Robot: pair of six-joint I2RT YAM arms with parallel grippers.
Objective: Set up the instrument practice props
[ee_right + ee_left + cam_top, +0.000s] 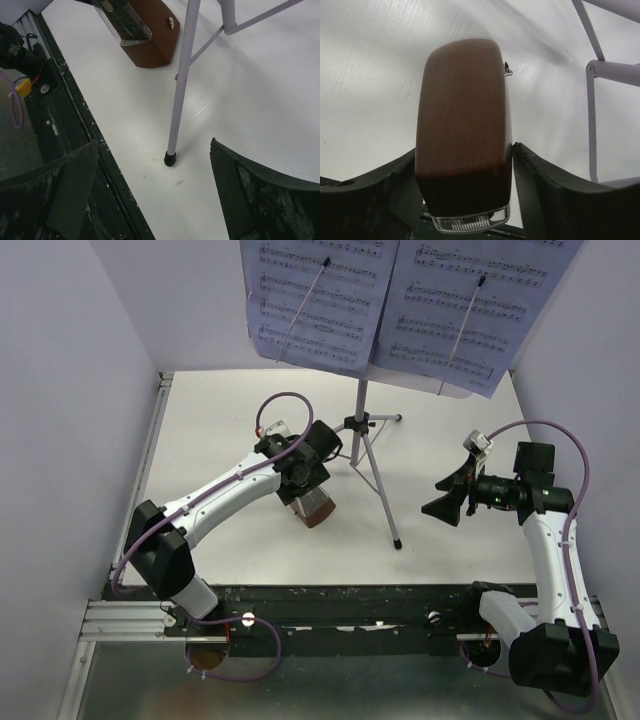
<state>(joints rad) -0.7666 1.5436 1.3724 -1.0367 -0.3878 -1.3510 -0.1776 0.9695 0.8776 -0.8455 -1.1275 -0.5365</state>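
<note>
- The step in hand looks like placing the small brown wood-grain pyramid-shaped metronome (318, 508) on the white tabletop (220, 430), just left of the tripod of the pale lilac music stand (362, 423).
- To do it well, the base should sit flat before the grip lets go. The fingers should then part evenly and lift straight up, so the tall narrow body does not tip.
- The withdrawal should stay clear of the nearby thin tripod leg (179, 90); a knock there could shake the lavender sheet-music pages (320, 300) resting on the stand.
- The left end effector (464, 155) stands partly apart, both fingers pressed on the metronome's sides; from the right wrist view its base appears to rest on the tabletop.
- The right end effector (447, 502) is spread wide and holds nothing, hanging over the tabletop near the leg's black rubber foot (170, 159).
</note>
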